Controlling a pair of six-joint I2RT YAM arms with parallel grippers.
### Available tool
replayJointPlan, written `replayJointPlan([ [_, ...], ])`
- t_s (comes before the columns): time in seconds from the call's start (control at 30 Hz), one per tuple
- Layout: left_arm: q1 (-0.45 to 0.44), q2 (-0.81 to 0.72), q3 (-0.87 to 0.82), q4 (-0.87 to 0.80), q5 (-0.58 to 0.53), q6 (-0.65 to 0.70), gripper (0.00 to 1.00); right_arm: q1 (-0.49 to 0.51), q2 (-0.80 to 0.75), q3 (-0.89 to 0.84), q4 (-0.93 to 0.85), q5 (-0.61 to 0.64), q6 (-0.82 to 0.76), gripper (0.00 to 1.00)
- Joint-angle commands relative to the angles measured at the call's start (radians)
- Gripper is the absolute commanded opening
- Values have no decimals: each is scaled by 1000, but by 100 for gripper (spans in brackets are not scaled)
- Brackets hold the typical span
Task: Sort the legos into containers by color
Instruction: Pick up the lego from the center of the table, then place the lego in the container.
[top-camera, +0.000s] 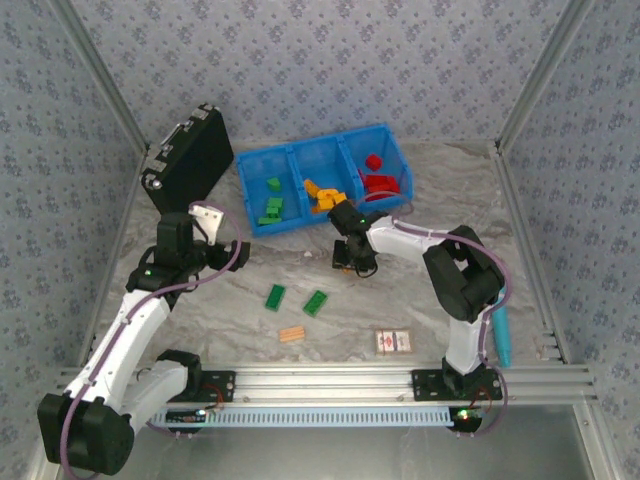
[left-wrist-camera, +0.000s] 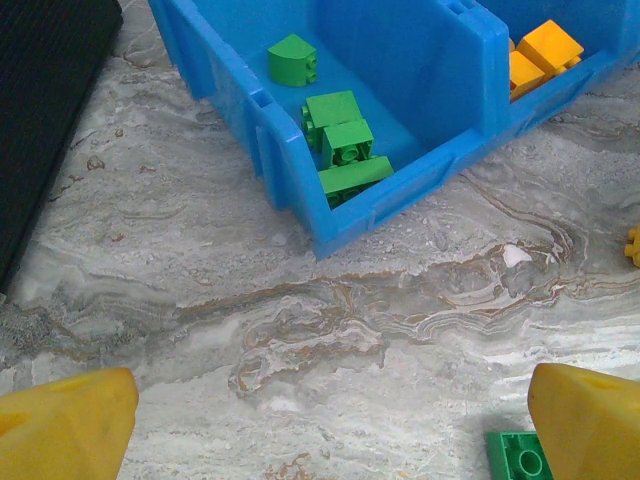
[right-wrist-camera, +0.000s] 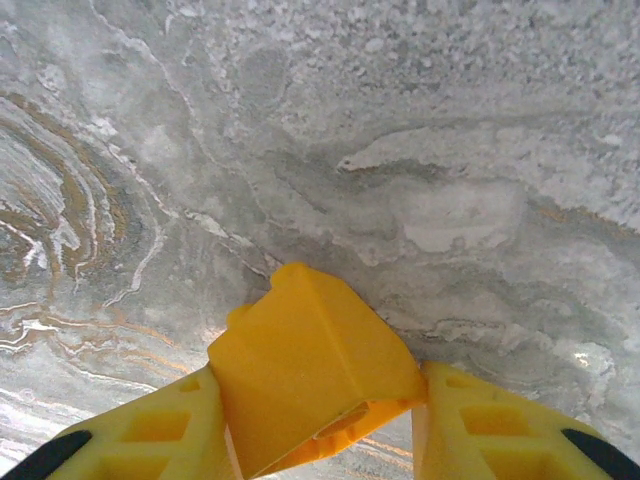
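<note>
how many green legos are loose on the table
2: left green lego and right green lego, side by side on the table between the arms; more may hide under an arm.

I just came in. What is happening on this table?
Two robot arms are sorting bricks by color into a blue tray. The right gripper has an orange-yellow brick between its fingers, low over the table. The left gripper hangs open before the green bin. Sorted bricks already lie in the bins, one color each; two green bricks wait on the table.
</note>
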Motion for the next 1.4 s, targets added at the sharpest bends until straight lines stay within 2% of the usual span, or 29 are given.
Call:
replayJointPlan([
  [0.0,-3,6,12,15,22,-10,100,3,2,27,-45,43,-40,36],
  [0.27,-3,10,12,14,23,-11,100,1,-21,137,-122,100,-110,36],
  [0.57,-3,11,12,11,13,-11,100,-30,68,380,-123,153,-257,35],
  [0.8,-3,10,12,8,12,-14,100,-79,235,603,-32,156,-308,35],
  [1.0,-3,2,12,7,16,-16,100,-109,382,716,129,213,-333,34],
  [1.2,-3,-2,9,13,16,-14,100,-121,498,857,131,223,-372,35],
  [1.37,-4,16,12,9,17,-14,100,-142,521,868,140,218,-366,41],
])
